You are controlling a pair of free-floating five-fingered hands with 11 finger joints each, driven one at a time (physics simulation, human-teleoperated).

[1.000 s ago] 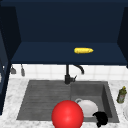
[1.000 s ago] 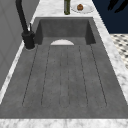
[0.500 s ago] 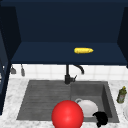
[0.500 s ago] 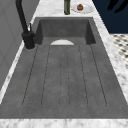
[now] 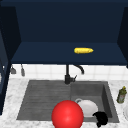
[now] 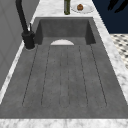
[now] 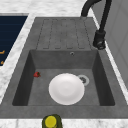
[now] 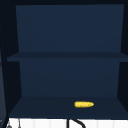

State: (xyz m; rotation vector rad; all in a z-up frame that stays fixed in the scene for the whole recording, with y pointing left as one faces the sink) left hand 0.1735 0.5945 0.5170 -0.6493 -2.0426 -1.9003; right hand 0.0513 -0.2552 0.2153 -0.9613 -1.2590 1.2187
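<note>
matte black right hand (image 5: 100,118), human-like in shape, seen in front view as one dark rounded blob. uniform black all over, no lighter patches. no markings, screws or cables discernible. no wrist, sleeve or arm attached behind it, free-floating. soft rounded outline, lumpy at the upper left edge. separate fingers not resolvable from this angle. surface flat, no shine or highlights picked up.

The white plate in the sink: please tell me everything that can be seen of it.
The white plate is round, plain and smooth, like glazed ceramic. It lies flat, face up, on the floor of the sink basin, beside the drain. Nothing lies on it. In the front view a robot hand shows at its right edge.
</note>
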